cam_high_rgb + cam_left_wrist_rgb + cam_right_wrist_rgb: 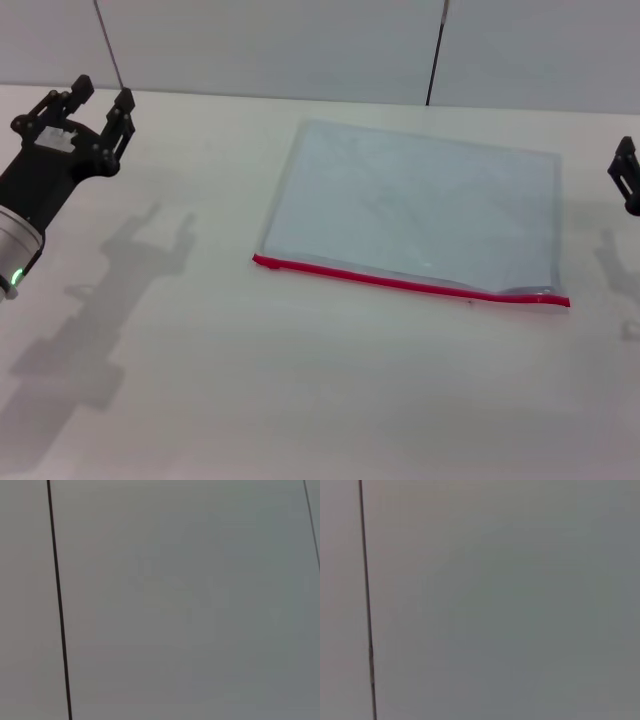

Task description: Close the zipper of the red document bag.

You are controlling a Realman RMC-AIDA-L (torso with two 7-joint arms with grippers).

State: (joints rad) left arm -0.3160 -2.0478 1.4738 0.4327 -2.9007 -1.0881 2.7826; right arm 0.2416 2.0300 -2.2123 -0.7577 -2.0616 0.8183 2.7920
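Note:
The red document bag (420,210) lies flat on the white table (200,400), a pale-blue translucent pouch right of centre in the head view. Its zipper (400,281) is the bright red strip along the bag's near long edge. I cannot make out the slider. My left gripper (98,100) hovers open at the far left, well clear of the bag, with nothing between its fingers. At the right frame edge only part of my right gripper (625,175) shows, just beyond the bag's right side. Both wrist views show only a grey wall.
A grey panelled wall (300,45) with dark vertical seams stands behind the table's far edge. The same wall with a dark seam (57,600) fills the left wrist view, and another seam (366,600) crosses the right wrist view.

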